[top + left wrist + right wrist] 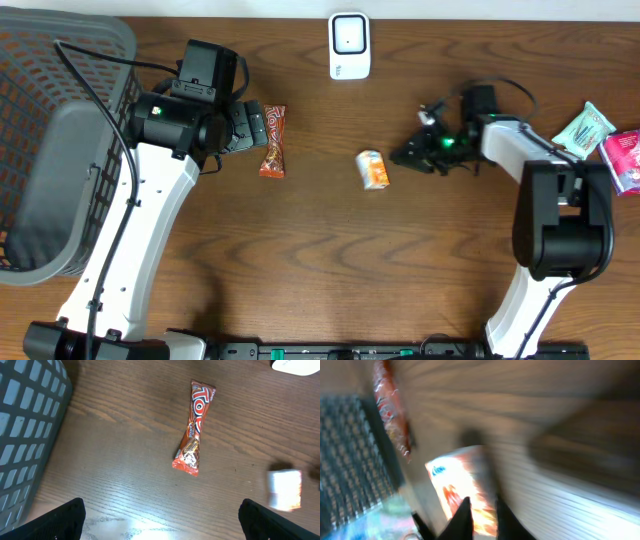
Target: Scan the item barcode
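starting at the right gripper [482, 506], its two dark fingers stand close together with only a thin slit between them, but the wrist view is so smeared that i cannot tell whether they are shut or pinching anything. from overhead the tips sit just beside the packet [373, 169], which seems to lie free on the table [300, 260]. the left gripper [162, 510] is spread wide, holds nothing, and hovers over the bar [194, 430]. i judge the step to be the pick-up: nothing is yet lifted toward the scanner [349, 45], which stands well apart at the far edge. the next move calls for a firm pinch across the packet's narrow sides, then a lift and a turn so its barcode faces the scanner. the packet is small, white and orange, lying flat near the table's middle, between bar and right gripper. no barcode shows on its upper face. it looks light and slippery, so it may slide away from the fingers.
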Robot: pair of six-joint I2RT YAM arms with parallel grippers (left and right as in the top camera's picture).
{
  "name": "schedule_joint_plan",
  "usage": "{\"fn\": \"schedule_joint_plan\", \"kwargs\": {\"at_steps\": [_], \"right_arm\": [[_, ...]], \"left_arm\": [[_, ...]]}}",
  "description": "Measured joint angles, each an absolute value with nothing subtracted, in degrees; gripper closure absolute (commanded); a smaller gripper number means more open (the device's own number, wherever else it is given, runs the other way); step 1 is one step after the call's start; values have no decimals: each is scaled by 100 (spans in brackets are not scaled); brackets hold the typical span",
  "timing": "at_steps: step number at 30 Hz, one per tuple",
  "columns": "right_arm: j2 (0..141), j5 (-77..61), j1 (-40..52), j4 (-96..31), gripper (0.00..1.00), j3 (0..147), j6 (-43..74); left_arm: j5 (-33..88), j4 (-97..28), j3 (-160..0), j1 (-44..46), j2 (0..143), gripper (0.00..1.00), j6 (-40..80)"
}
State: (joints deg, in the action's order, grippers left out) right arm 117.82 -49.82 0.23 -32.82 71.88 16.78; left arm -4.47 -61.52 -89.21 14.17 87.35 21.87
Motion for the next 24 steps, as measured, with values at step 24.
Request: {"fn": "schedule_joint_plan", "kwargs": {"at_steps": [24], "right_arm": [[10018, -2023, 1693, -3841, 51, 7166, 1214]], "left_arm": [[-447, -6152, -8921, 1417, 8735, 2, 2187]]}}
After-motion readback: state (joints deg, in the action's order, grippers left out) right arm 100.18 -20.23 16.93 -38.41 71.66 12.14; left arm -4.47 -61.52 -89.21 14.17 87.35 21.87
